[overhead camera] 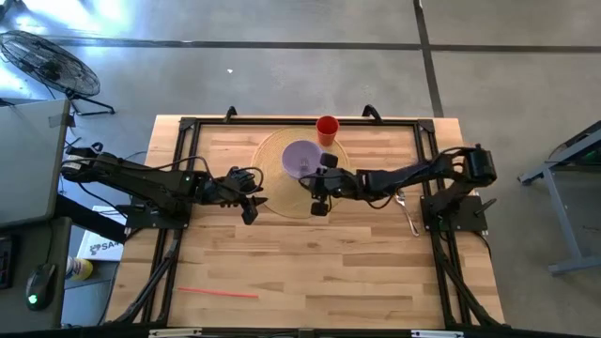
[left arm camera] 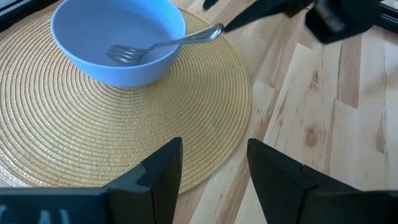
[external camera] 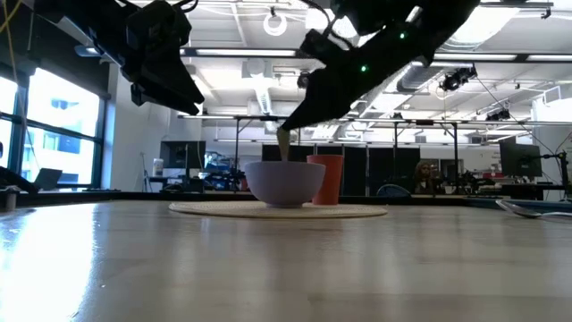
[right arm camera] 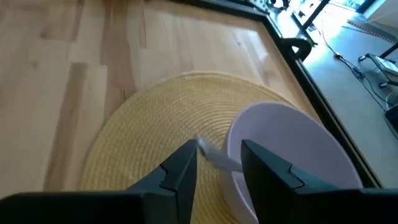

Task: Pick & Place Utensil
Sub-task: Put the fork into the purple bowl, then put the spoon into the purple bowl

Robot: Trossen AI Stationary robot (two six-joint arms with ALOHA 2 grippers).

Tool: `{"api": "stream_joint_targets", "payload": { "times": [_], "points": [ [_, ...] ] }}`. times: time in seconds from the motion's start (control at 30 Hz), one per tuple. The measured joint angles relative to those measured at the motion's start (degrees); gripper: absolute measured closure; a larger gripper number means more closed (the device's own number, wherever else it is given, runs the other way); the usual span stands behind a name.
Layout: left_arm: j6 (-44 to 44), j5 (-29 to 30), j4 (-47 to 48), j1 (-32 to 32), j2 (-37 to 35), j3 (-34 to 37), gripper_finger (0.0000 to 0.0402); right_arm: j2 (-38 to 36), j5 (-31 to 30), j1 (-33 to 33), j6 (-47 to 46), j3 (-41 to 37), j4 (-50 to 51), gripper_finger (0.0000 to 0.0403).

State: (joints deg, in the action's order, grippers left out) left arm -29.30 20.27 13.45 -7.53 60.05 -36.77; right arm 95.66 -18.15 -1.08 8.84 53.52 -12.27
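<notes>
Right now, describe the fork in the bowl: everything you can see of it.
The fork is plain shiny metal, slim, one piece. Its tines lie down inside the pale blue bowl, and its handle slants up over the rim toward the right gripper, whose dark fingers stand open around the handle's end. The bowl sits on a round woven placemat. The left gripper is open, off to the side, not touching it.

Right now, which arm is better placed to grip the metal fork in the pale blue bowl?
Right. The right gripper is open at the metal fork's handle, tines inside the pale blue bowl; the left gripper waits open beside the mat.
</notes>
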Motion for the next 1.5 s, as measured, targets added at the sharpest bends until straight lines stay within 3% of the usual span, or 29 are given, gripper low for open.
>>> {"api": "stream_joint_targets", "payload": {
  "times": [0.27, 0.47, 0.8, 1.27, 1.37, 1.5],
  "points": [
    [0.00, -0.24, 0.03, 0.00, 0.00, 0.00, 0.0223, -6.75, 0.76, 0.09, -3.99, 0.00, 11.85, 0.0284],
    [0.00, -0.26, 0.04, 0.00, 0.00, 0.00, 0.0223, -10.95, 2.06, 0.12, -10.56, 0.00, 27.69, 0.0284],
    [-0.25, -0.29, 0.02, 0.00, 0.00, 0.00, 0.0223, -12.94, 3.19, -2.38, -40.55, -0.02, 64.35, 0.0284],
    [-0.98, -0.58, 0.16, -0.02, 0.15, 0.00, 0.0223, -13.90, 9.98, -0.82, -53.72, -2.25, 84.28, 0.0284],
    [-1.01, -1.25, 0.10, -0.02, 0.15, 0.00, 0.0223, -16.32, 15.29, -0.81, -54.04, -7.22, 82.40, 0.0284],
    [-1.00, -1.27, 0.02, -0.02, 0.15, 0.00, 0.0223, -19.63, 15.20, -3.15, -55.40, -13.80, 76.99, 0.0284]
  ]
}}
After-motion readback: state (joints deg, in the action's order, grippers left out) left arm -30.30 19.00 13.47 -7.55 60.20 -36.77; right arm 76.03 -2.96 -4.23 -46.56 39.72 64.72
